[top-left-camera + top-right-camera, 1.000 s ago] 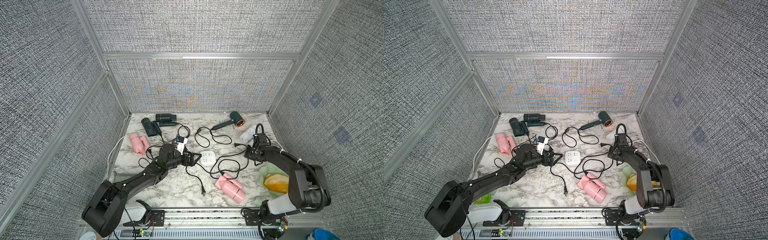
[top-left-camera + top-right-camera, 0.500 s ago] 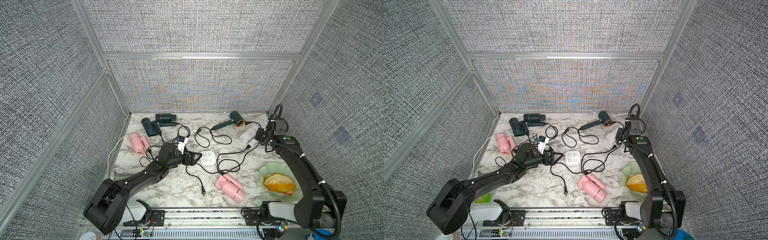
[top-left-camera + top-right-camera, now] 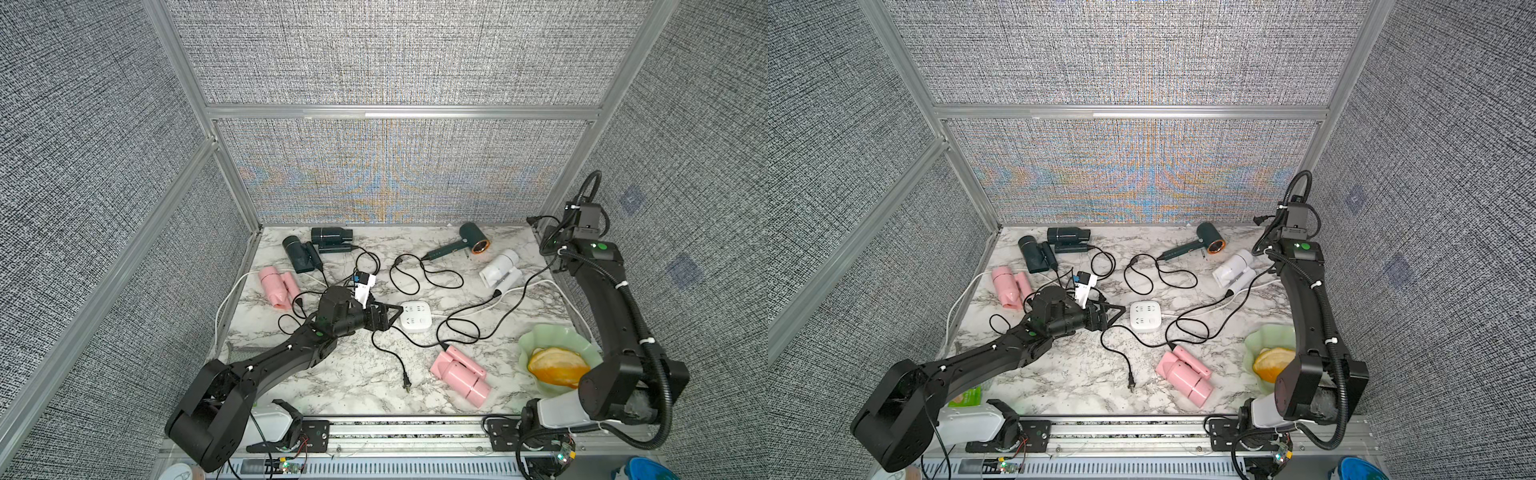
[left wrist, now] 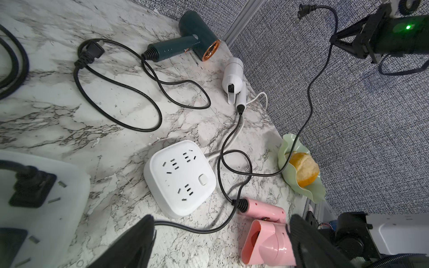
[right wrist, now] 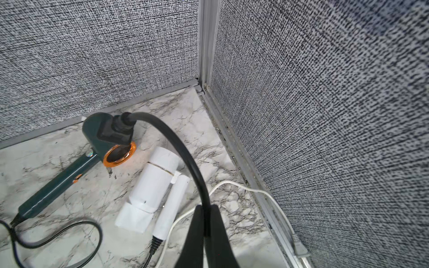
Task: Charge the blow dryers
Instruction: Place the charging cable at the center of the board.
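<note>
The marble table [image 3: 340,390] bears two dark dryers [image 3: 330,237] at the far left, a copper-ringed dryer [image 3: 467,235] and white dryer [image 3: 498,268] far right, a left pink dryer [image 3: 274,286], a front pink dryer [image 3: 459,376], a central socket block [image 3: 415,318], a green bowl [image 3: 540,337] and black cords [image 3: 406,385].

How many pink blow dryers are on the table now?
2. One pink folded plastic blow dryer lies by the left wall; a second pink blow dryer lies near the front, beside the pale green scalloped bowl. None seems hidden.
</note>
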Tool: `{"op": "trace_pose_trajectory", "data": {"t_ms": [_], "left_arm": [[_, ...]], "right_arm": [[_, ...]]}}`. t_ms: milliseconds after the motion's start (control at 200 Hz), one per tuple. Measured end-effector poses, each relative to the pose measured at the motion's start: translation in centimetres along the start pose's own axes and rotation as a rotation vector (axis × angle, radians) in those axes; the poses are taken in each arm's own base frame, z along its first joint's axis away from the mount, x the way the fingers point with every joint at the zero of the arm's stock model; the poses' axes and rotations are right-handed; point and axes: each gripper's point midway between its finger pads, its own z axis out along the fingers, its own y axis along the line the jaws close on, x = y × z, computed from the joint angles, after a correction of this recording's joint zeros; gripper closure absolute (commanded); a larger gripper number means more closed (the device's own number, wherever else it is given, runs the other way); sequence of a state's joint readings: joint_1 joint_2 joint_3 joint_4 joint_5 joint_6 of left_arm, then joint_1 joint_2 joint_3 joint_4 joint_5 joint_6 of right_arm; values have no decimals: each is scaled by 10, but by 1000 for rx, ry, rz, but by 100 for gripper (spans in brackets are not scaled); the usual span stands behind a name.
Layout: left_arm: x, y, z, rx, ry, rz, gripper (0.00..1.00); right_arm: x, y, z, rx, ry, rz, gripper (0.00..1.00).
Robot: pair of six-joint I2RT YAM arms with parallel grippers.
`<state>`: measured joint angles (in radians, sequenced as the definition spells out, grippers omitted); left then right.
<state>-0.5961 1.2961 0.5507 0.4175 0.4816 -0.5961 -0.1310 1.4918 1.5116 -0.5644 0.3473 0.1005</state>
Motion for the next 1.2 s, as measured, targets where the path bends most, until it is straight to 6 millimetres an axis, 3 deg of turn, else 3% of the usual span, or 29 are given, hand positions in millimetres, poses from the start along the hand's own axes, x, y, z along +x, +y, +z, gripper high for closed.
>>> {"op": "trace_pose_trajectory", "data": {"t_ms": [225,350,475,655,760,1041,1201], "left_arm": [[2,1,7,7,23,-14,24],[0,-1,8,11,20,-10,27],[-3,-3,8,15,15,-6,28],[-5,-5,8,17,14,-2,30],[-4,-4,10,15,19,-3,32],[0,0,14,8,34,-13,35],[2,0,13,8,33,-13,36]], "right_arm": [[-15,-4,30,66,6,-71,100],[-6,8,41,16,26,-94,100],[23,29,51,-97,73,-110,100],[90,58,60,-266,203,-110,100],[121,77,53,-383,259,-100,100],[170,141,28,-606,352,-186,100],[194,132,32,-542,406,-203,100]]}}
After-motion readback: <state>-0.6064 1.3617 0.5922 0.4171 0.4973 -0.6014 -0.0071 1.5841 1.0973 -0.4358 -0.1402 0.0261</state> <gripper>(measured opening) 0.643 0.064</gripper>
